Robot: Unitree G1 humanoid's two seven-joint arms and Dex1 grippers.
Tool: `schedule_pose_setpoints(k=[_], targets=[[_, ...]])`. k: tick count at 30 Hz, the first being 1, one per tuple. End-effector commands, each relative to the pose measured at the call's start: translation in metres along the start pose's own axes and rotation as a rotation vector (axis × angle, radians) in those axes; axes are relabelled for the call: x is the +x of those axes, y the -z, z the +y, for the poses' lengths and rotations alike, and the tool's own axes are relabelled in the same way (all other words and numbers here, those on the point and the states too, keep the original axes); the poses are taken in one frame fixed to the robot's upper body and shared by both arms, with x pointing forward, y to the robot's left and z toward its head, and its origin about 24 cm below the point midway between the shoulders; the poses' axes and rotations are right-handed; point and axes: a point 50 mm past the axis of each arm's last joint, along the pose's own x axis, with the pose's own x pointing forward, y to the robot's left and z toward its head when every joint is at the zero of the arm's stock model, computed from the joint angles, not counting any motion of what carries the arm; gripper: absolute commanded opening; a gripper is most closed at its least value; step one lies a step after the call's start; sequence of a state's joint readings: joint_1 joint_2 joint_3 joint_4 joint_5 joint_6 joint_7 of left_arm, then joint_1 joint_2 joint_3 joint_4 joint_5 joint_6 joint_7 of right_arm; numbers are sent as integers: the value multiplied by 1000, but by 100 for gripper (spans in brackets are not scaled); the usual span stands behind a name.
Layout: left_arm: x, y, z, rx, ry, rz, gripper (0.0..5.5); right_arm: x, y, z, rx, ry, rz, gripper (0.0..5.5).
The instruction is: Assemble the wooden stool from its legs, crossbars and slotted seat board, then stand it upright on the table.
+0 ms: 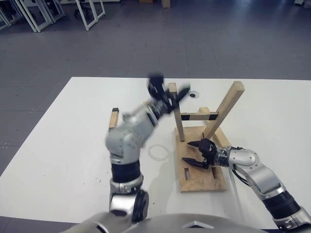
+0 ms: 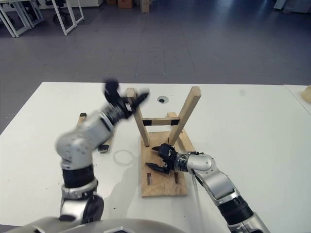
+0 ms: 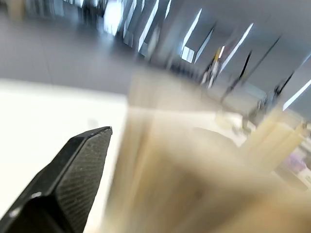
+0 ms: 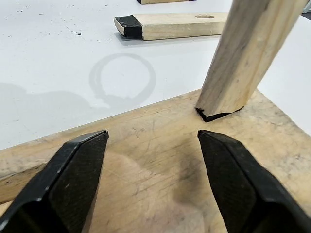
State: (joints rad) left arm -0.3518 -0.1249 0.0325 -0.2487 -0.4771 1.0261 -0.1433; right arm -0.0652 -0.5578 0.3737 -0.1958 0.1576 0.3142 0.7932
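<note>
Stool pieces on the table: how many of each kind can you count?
Seat board lying flat: 1
Legs standing in the board: 2
Crossbar joining those legs: 1
Loose sticks lying on the table: 3
Total: 7 pieces.

Bright, even overhead light, soft shadows on the table; left arm blurred.

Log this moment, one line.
left gripper at top of upright wooden leg | right gripper open over slotted wooden seat board | spare wooden leg lying on white table
</note>
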Motion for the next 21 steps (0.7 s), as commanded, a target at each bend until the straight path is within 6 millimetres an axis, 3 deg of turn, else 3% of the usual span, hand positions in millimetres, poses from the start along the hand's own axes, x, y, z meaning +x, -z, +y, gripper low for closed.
schedule_pose_setpoints(k=[1,3,5,11,14,18,21], targets=[[-4,-27,22,65,-115,-72,307,-2,25,3,49,12,143,342],[-16,-65,23,101,-105,-204,307,-3,23,1,48,16,141,342],[-29,-88,20,119,-77,-283,307,-5,23,-1,49,26,140,342],[-39,-99,-15,121,93,-333,307,-7,25,-2,55,35,147,342],[-49,-125,-27,139,117,-429,307,-16,23,-6,59,53,140,342],[-74,-160,-19,147,44,-589,307,-47,-2,-28,66,142,73,342],[-94,-165,5,137,-77,-628,307,-70,-21,-39,64,228,32,342]])
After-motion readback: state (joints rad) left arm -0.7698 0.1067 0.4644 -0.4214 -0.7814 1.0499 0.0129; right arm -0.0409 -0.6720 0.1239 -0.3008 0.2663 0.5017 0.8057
